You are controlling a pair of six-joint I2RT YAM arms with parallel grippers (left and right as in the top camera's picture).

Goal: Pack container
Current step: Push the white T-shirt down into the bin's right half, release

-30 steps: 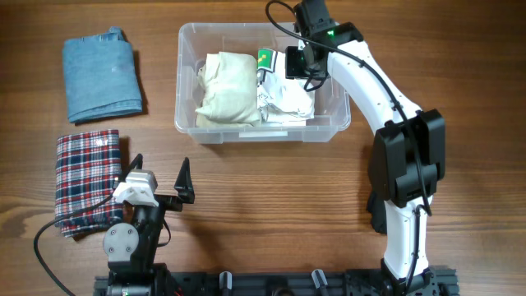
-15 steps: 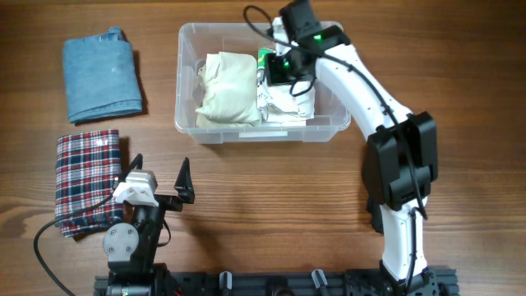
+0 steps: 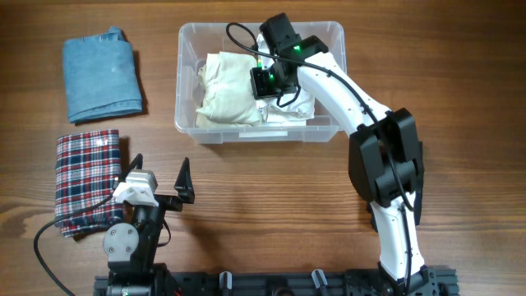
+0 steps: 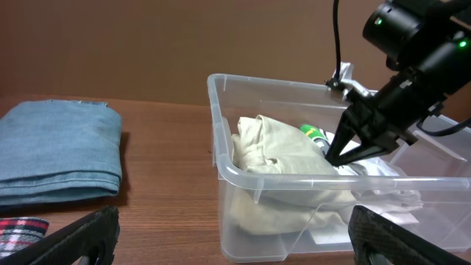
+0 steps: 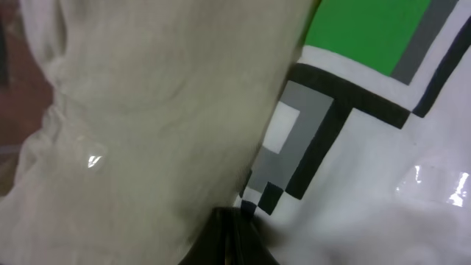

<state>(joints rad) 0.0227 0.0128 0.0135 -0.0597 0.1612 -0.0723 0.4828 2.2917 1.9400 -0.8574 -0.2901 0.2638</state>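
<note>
The container [image 3: 185, 82] is a clear plastic bin at the back middle of the table. Inside it, a folded cream garment [image 3: 226, 86] lies on the left and a white garment with a green, grey and black print [image 3: 294, 108] lies on the right. My right gripper [image 3: 261, 82] is shut, with its tips pressed into the seam between the two garments. The right wrist view shows the tips [image 5: 232, 235] between the cream cloth [image 5: 147, 110] and the print [image 5: 353, 169]. My left gripper [image 3: 160, 177] is open and empty, raised at the front left.
A folded blue denim garment [image 3: 100, 76] lies at the back left, left of the bin. A folded red-and-navy plaid garment [image 3: 86, 181] lies at the front left, beside my left arm. The left wrist view shows the bin's near corner [image 4: 221, 165].
My right gripper moved left across the bin, from over the white printed garment to the seam beside the cream garment. The left arm has not moved.
</note>
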